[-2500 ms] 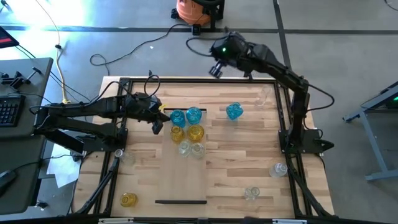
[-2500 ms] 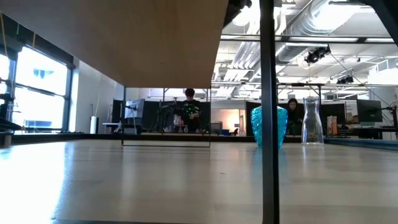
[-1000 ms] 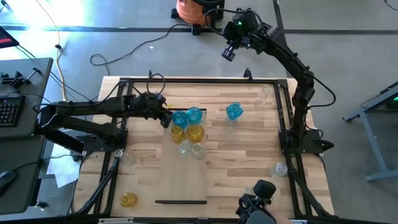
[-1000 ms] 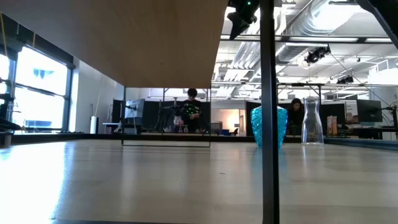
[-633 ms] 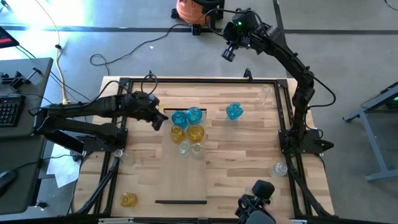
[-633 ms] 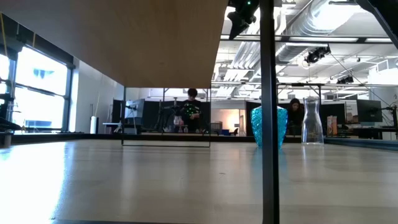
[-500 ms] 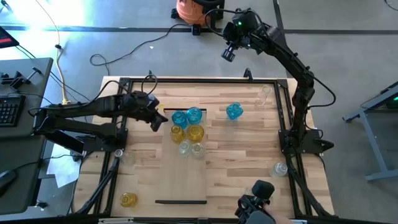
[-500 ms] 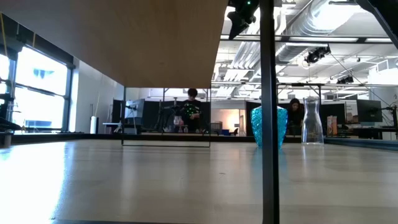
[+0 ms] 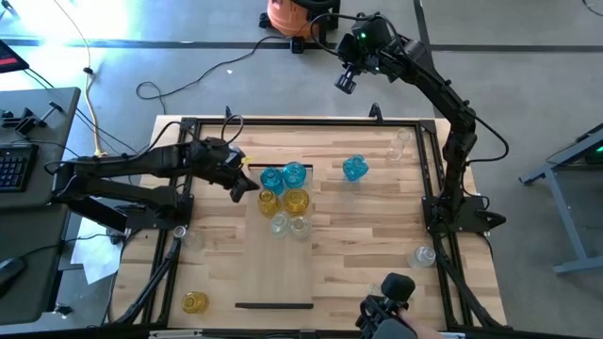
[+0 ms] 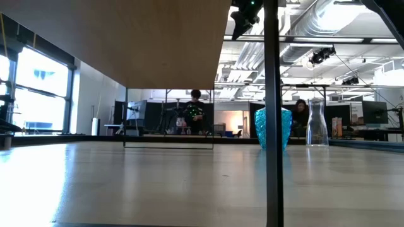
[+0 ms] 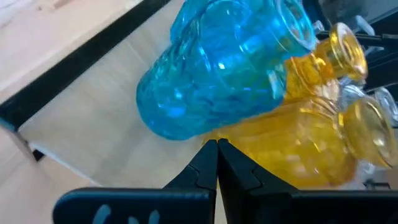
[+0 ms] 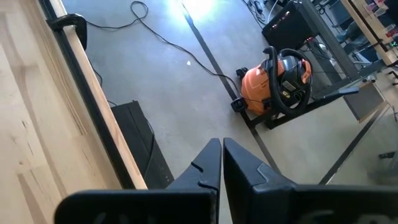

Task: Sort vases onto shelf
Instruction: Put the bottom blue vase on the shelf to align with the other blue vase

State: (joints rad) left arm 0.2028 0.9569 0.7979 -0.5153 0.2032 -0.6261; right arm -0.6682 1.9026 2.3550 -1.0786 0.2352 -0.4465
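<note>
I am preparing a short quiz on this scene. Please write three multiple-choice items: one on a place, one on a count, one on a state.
1. Where is the right gripper?
A. Over the shelf
B. Raised past the table's far edge, above the floor
C. Beside the yellow vase at the near left corner

2. How many blue vases stand on the shelf?
A. Two
B. Four
C. None

3. How are the left gripper's jaws?
A. Wide open
B. Shut on a clear vase
C. Shut, holding nothing

Key: 1 B, the right gripper shows beyond the table, and its wrist view looks on floor. 2 A, two blue vases stand at the far end of the shelf; the third is off it. 3 C, the left gripper has its jaws closed together just short of a blue vase.
</note>
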